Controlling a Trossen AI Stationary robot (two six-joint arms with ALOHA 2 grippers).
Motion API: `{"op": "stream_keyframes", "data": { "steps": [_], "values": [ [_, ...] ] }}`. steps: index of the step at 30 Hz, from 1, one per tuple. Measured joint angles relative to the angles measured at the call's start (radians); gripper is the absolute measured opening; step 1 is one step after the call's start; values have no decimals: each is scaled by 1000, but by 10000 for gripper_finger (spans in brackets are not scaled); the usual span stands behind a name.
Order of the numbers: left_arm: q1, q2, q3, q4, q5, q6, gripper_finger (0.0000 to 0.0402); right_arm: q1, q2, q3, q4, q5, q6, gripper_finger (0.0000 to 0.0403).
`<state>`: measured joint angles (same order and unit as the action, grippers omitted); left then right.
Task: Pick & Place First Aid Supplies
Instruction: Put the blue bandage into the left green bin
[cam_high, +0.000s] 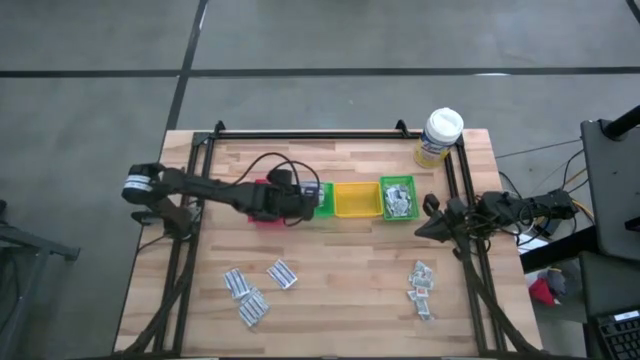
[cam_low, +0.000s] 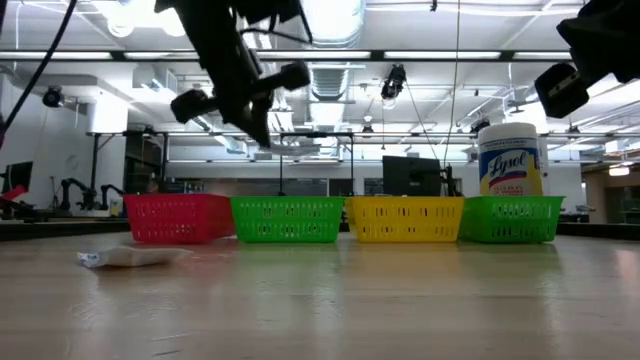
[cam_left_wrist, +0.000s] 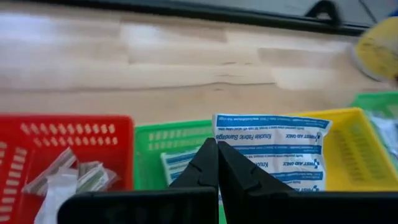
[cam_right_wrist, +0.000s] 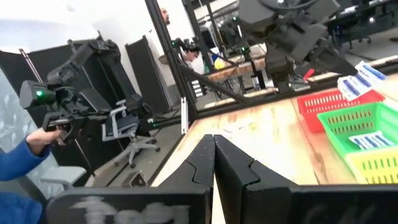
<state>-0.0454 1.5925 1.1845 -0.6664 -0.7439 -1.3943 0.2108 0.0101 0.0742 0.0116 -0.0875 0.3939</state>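
Observation:
A white-blue sachet (cam_left_wrist: 273, 149) of the first aid supplies hangs over the left green bin (cam_high: 323, 198), with my left gripper (cam_left_wrist: 217, 163) shut on it. In the high view my left gripper (cam_high: 306, 201) reaches in from the table's left, over the red bin (cam_left_wrist: 37, 149), which holds grey-silver sachets (cam_left_wrist: 74, 180). Another white-blue sachet (cam_left_wrist: 177, 165) lies in the left green bin. Loose sachets lie flat on the table near left (cam_high: 255, 292) and near right (cam_high: 422, 288). My right gripper (cam_right_wrist: 213, 149) waits shut at the table's right edge (cam_high: 422, 230), touching nothing. My left gripper pinches the white-blue sachet by one end (cam_left_wrist: 229, 155) between its two fingers, slanting down from the table's left side. The rest of the sachet sticks out flat past the fingers, printed face showing. It hangs lifted clear above the green and yellow bins.
Four small bins stand in a row across the middle: red, green, yellow (cam_high: 357, 199) and a second green (cam_high: 398, 198) holding several sachets. A yellow wipes tub (cam_high: 439, 136) stands at the far right. A black frame (cam_high: 300, 135) runs round the table.

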Motion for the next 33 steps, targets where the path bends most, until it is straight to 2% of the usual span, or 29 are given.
{"op": "stream_keyframes", "data": {
  "steps": [5, 14, 21, 33],
  "values": [
    [30, 1, -53, 43, 21, -60, 0, 0, 0, 0, -16, 0, 0, 8],
    [62, 58, -89, 199, 32, -27, 0, 0, -1, 0, -15, 0, 0, 8],
    [98, 132, -54, 201, 105, -19, 0, 0, -1, 0, -14, 1, 19, 8],
    [118, 213, -24, 164, 148, -26, 0, 0, -1, 0, -14, 1, 69, 8]
  ]
}}
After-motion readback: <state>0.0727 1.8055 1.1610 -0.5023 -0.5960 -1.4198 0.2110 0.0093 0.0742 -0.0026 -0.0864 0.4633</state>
